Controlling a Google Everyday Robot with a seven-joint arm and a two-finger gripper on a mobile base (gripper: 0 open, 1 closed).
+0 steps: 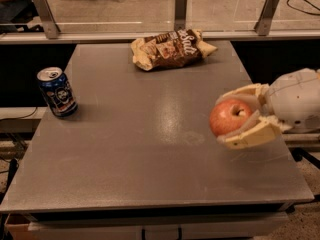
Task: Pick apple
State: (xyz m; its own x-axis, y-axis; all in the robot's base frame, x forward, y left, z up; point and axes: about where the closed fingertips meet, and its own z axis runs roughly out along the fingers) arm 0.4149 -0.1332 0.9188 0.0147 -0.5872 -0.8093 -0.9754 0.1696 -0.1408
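Apple (228,117) at right middle of frame, pinched between two fingers of gripper (234,123), one above, one below. Looks just off table (150,149). Apple round, hard, smooth, bit heavy, so may slip. Best hold: across fat middle, gently, or bruise.

We find the can (56,91) on the table's (150,179) left; the chip bag (170,49) at its back; the gripper (226,120), clasping the apple (229,116), above its right.
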